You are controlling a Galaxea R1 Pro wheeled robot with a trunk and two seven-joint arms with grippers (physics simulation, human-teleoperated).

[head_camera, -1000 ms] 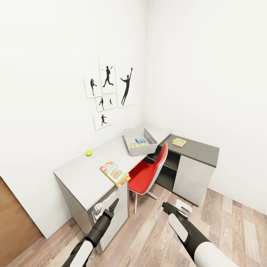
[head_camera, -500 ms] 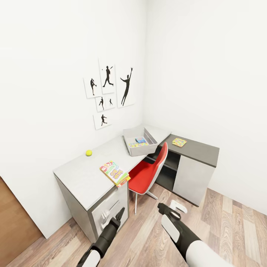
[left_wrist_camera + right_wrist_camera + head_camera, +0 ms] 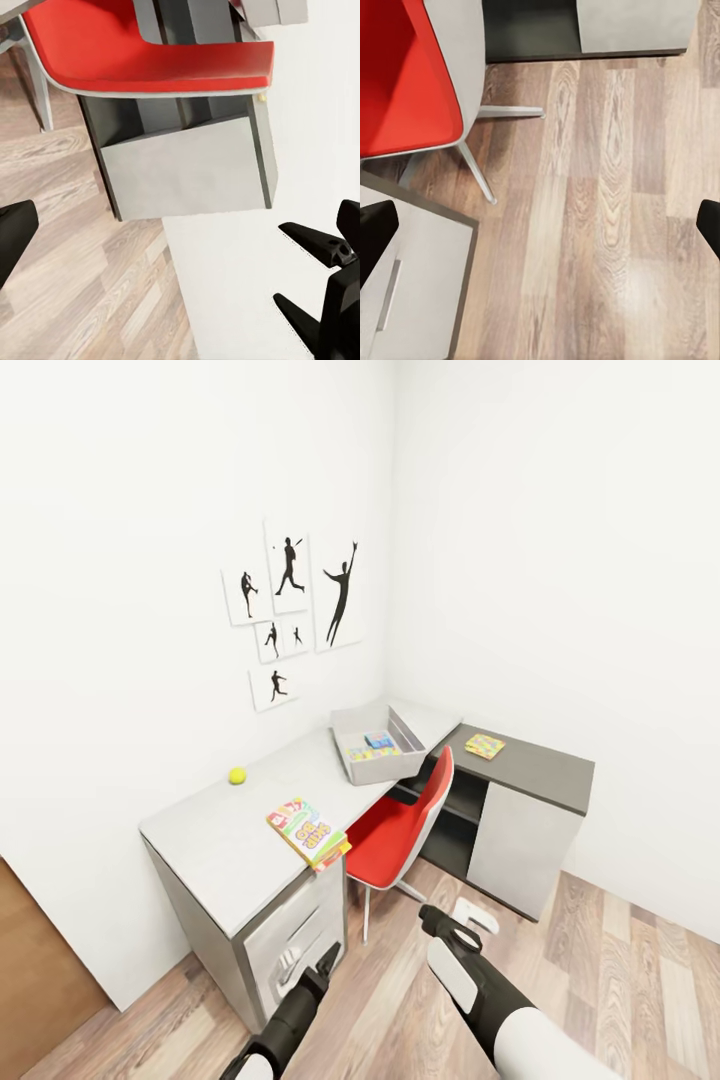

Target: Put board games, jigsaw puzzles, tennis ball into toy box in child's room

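The table (image 3: 215,852) runs along the left wall. On it lie the tennis ball (image 3: 237,775) near the wall and a SKIP-BO board game (image 3: 308,832) that overhangs the front edge. The toy box (image 3: 378,746) stands at the table's far end, with colourful flat pieces (image 3: 372,749) inside. A jigsaw puzzle (image 3: 484,745) rests on the dark cabinet top beyond it. My left gripper (image 3: 325,958) (image 3: 180,232) hangs open, low in front of the drawers. The right gripper (image 3: 432,913) (image 3: 540,232) is open over the floor, holding nothing. The bed is out of view.
A red chair (image 3: 400,828) is tucked between the table and the dark grey cabinet (image 3: 525,815). Black silhouette sports pictures (image 3: 290,615) hang above the table. The wood-plank floor (image 3: 620,970) spreads to the right. A brown door edge (image 3: 40,980) shows at the lower left.
The left arm has moved down and to the right in the view, the right arm mainly to the left, and the left gripper has come away from the drawer front. The view has shifted slightly.
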